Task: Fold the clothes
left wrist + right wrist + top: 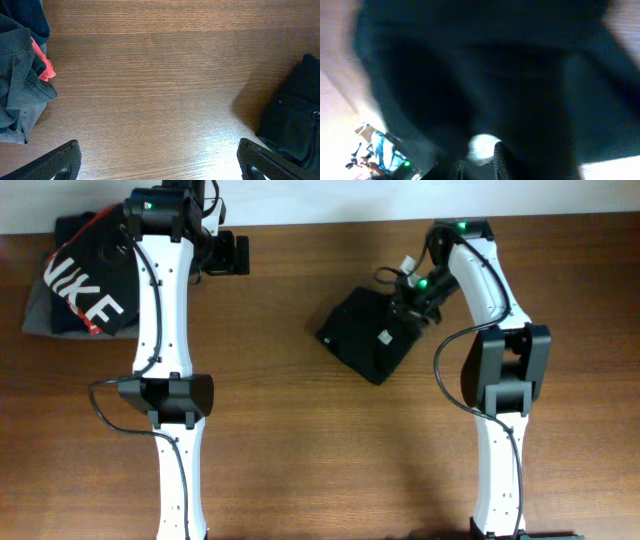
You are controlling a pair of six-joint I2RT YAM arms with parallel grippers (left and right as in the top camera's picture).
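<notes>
Black T-shirt (372, 335) lies as a folded, roughly square bundle on the table (300, 430), with its far corner directly under the right fingers (408, 302). Dark cloth fills the right wrist view in a blur, so I cannot tell whether those fingers are spread or pinched on the fabric. The left fingers (60, 162) are spread wide over bare wood, holding nothing. In their wrist view the shirt sits beyond one fingertip, and the black-and-red NIKE garment (90, 280), lying on a grey garment (33, 315), sits beyond the other.
</notes>
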